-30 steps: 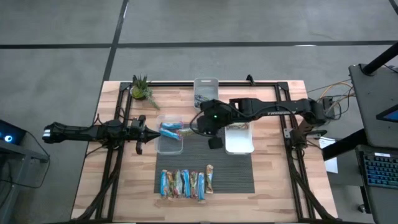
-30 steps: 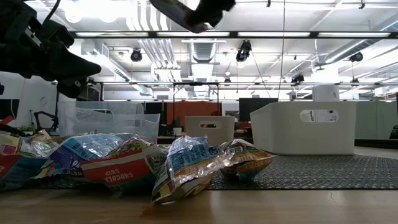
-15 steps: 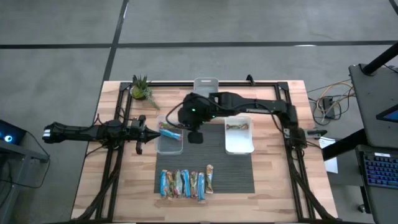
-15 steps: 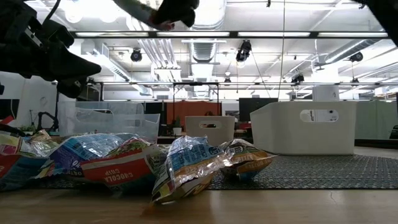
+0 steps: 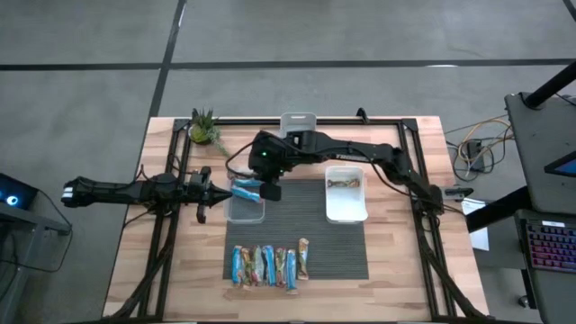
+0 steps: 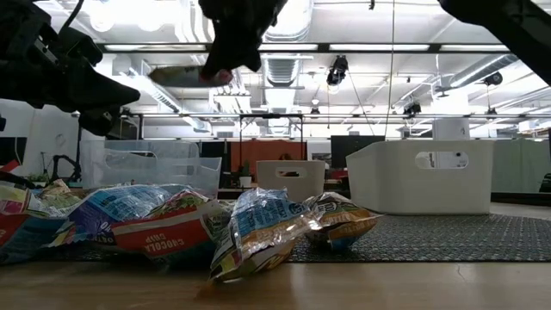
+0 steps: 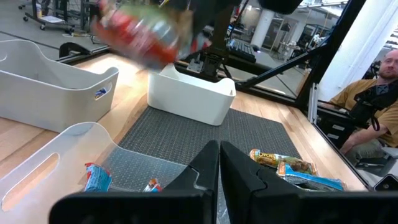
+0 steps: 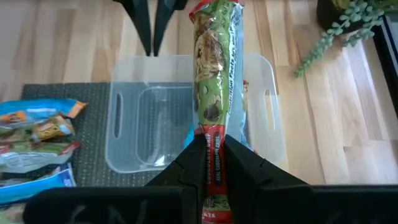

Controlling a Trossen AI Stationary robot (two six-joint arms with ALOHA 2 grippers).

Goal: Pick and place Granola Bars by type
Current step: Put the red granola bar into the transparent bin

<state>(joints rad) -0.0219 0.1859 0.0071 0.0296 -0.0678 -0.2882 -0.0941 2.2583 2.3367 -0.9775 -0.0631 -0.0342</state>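
Seven bars (image 5: 267, 265) lie in a row on the ribbed mat (image 5: 342, 252) near the table's front edge. Three bins: a clear one (image 5: 246, 212) holding blue bars, a white one (image 5: 346, 205) holding one, and one (image 5: 298, 123) at the back edge. The right gripper (image 8: 210, 163) pinches a shiny green-and-red bar (image 8: 216, 68) above the clear bin. The left gripper (image 7: 219, 163), closed and empty, waits beside that bin.

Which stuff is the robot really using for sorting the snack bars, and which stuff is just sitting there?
For the job:
- green and red bar held in the right gripper
- row of granola bars on the mat
- clear bin
- white bin
- left gripper, waiting beside the clear bin

Just sitting there:
- little plant
- far bin
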